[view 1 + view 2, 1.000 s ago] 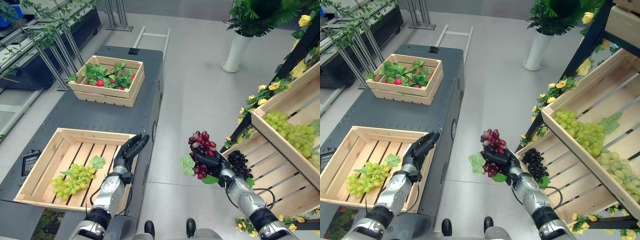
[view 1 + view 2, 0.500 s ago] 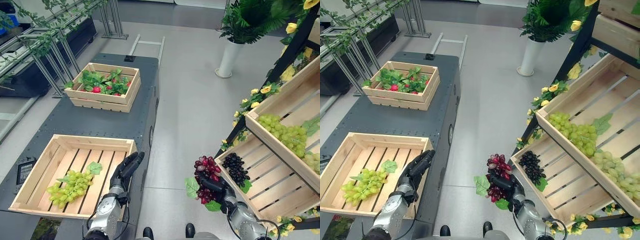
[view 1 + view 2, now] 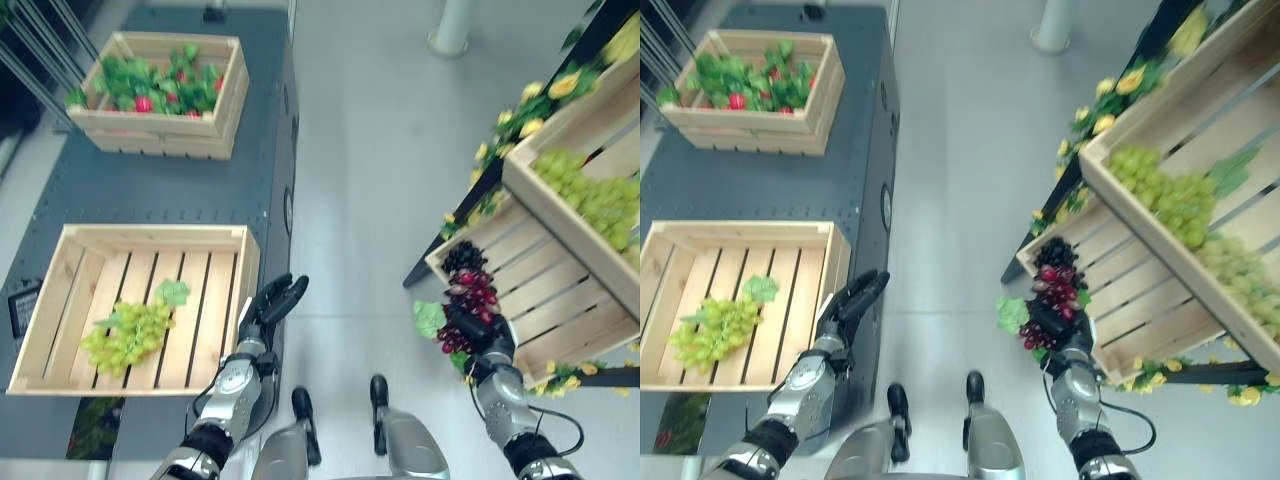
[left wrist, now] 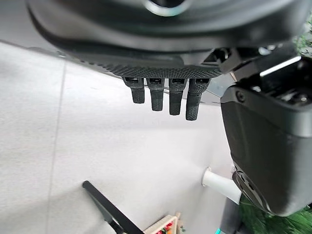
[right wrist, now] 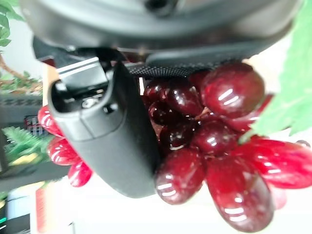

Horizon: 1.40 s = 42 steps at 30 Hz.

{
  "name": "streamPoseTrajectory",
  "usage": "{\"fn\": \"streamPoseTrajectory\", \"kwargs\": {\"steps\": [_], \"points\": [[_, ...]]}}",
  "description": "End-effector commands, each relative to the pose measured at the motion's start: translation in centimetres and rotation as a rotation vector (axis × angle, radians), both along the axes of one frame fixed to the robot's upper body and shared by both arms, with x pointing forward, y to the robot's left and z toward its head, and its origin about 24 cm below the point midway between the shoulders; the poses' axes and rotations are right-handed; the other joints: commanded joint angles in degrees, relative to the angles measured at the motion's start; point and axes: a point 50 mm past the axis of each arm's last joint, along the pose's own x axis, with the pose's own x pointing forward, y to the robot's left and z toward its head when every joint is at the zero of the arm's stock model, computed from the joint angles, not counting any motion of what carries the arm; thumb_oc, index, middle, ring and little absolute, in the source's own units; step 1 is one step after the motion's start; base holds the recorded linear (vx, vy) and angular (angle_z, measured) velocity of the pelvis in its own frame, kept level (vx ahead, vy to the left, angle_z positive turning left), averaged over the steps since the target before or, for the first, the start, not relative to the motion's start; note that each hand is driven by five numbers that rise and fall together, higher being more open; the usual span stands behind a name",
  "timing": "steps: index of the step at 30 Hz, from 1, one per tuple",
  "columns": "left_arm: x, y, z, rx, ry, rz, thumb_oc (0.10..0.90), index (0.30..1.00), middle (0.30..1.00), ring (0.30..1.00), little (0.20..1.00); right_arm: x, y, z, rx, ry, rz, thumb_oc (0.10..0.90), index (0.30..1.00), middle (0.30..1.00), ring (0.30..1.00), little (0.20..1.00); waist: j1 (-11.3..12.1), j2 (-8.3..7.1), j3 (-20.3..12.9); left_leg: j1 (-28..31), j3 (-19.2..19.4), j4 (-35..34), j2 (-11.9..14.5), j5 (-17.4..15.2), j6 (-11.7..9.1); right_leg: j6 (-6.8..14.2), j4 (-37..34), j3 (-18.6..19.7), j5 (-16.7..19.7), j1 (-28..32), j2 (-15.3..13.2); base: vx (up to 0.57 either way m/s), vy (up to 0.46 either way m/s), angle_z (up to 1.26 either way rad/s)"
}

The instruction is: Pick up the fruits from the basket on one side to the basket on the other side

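I saw two silver-grey forearms, the left and the right, each rounded and metallic, with a darker band near the wrist. The left robot hand and the right robot hand were black with a white panel on the back. Up close, the left's fingers were stubby, matte and blunt-tipped below a strip of finely knurled black. The right's thumb was a smooth, glossy black shell with a small silvery fitting at its base.

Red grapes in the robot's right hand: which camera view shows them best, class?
The right wrist view: the red grapes show close up, pinned under the right hand. Both eye views show them small beside the lower shelf crate, over the floor.
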Motion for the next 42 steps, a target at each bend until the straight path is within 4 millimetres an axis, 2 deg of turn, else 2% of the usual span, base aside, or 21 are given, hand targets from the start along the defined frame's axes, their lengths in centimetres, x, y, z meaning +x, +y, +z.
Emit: {"fn": "streamPoseTrajectory", "kwargs": {"steps": [1, 8, 10, 15, 16, 18, 21, 23, 30, 36, 42], "points": [[1.8, -1.5, 3.3, -0.059, -0.191, -0.006, 0.800, 0.900, 0.900, 0.900, 0.900, 3.0, -2.9, 7.2, -0.117, -0.328, -0.105, 0.400, 0.300, 0.300, 0.300, 0.300, 0.5, 0.82, 0.6, -4.1, -3.0, 11.2, -1.8, -8.9, -0.6, -4.1, 13.4, -3.2, -7.6, -3.2, 2.1, -0.11, 0.004, 0.12], [2.6, -2.0, 4.2, -0.055, -0.227, -0.037, 0.800, 0.900, 0.900, 0.900, 0.900, 4.3, -4.2, 10.4, -0.202, -0.398, -0.201, 0.400, 0.300, 0.300, 0.300, 0.300, 0.7, 0.29, 3.4, -10.0, -3.3, 18.6, -1.7, -11.4, -0.6, -5.0, 19.6, -4.0, -9.5, -8.4, 2.6, -0.09, 0.012, 0.02], [2.9, -2.2, 5.0, -0.053, -0.257, -0.056, 0.800, 0.900, 0.900, 0.900, 0.900, 4.5, -5.2, 11.9, -0.239, -0.436, -0.268, 0.400, 0.300, 0.300, 0.300, 0.300, 0.5, -0.02, 4.3, -12.3, -3.3, 21.8, -1.2, -12.7, -0.4, -5.5, 22.6, -3.9, -10.4, -10.6, 2.9, -0.07, 0.020, 0.02], [3.4, -2.7, 6.0, -0.058, -0.286, -0.073, 0.800, 0.900, 0.900, 0.900, 0.900, 4.0, -7.0, 13.5, -0.286, -0.466, -0.369, 0.400, 0.300, 0.300, 0.300, 0.300, 0.1, -0.32, 4.9, -15.0, -3.8, 25.9, -0.9, -14.3, -0.1, -5.8, 26.1, -3.7, -11.5, -12.8, 2.9, -0.02, 0.017, 0.07], [3.6, -3.0, 6.4, -0.060, -0.295, -0.081, 0.800, 0.900, 0.900, 0.900, 0.900, 4.0, -7.9, 14.3, -0.309, -0.478, -0.410, 0.400, 0.300, 0.300, 0.300, 0.300, 0.1, -0.38, 4.9, -15.8, -3.9, 26.9, -0.8, -14.8, 0.0, -5.8, 27.0, -3.7, -11.8, -13.6, 2.8, 0.00, 0.000, 0.00], [3.7, -3.2, 6.6, -0.060, -0.303, -0.092, 0.800, 0.900, 0.900, 0.900, 0.900, 3.9, -8.5, 14.9, -0.339, -0.479, -0.434, 0.400, 0.300, 0.300, 0.300, 0.300, 0.1, -0.27, 4.9, -16.6, -4.1, 28.0, -0.7, -15.1, 0.0, -5.8, 27.9, -3.7, -11.8, -14.3, 2.8, 0.00, 0.004, -0.02], [3.8, -3.6, 7.2, -0.058, -0.321, -0.112, 0.800, 0.900, 0.900, 0.900, 0.900, 3.9, -10.4, 17.2, -0.421, -0.486, -0.486, 0.400, 0.300, 0.300, 0.300, 0.300, 0.4, 0.06, 4.9, -18.3, -4.3, 29.6, -0.8, -15.6, 0.1, -6.0, 29.5, -3.5, -12.3, -16.0, 2.8, 0.00, 0.000, 0.00], [3.9, -3.5, 7.4, -0.056, -0.325, -0.118, 0.800, 0.900, 0.900, 0.900, 0.900, 3.9, -11.3, 18.0, -0.445, -0.470, -0.492, 0.400, 0.300, 0.300, 0.300, 0.300, 0.5, 0.12, 4.9, -19.1, -4.5, 30.7, -0.8, -16.0, 0.2, -6.1, 30.4, -3.5, -12.6, -16.7, 2.7, 0.00, 0.000, 0.00], [3.8, -2.9, 7.5, -0.023, -0.319, -0.147, 0.800, 0.900, 0.900, 0.900, 0.900, 3.6, -14.9, 20.1, -0.523, -0.325, -0.519, 0.400, 0.300, 0.300, 0.300, 0.300, 1.7, 0.03, 4.9, -20.9, -5.4, 32.1, -0.9, -16.1, 0.4, -6.3, 31.5, -3.8, -12.8, -18.1, 2.9, 0.00, -0.024, 0.00], [3.9, -2.5, 7.7, -0.008, -0.318, -0.159, 0.800, 0.900, 0.900, 0.900, 0.900, 3.4, -16.2, 21.1, -0.549, -0.239, -0.527, 0.400, 0.300, 0.300, 0.300, 0.300, 2.3, -0.71, 4.9, -21.5, -5.7, 32.2, -0.7, -16.1, 0.5, -6.1, 31.9, -4.0, -12.7, -18.8, 3.2, -0.01, -0.045, 0.00], [3.9, -2.0, 7.9, 0.020, -0.320, -0.188, 0.800, 0.900, 0.900, 0.900, 0.900, 3.7, -16.6, 21.3, -0.567, -0.157, -0.484, 0.400, 0.300, 0.300, 0.300, 0.300, 2.8, -1.33, 4.9, -22.5, -5.9, 32.7, -0.5, -16.1, 0.7, -6.0, 32.2, -4.5, -12.5, -19.8, 3.1, -0.01, -0.062, 0.02]]}}
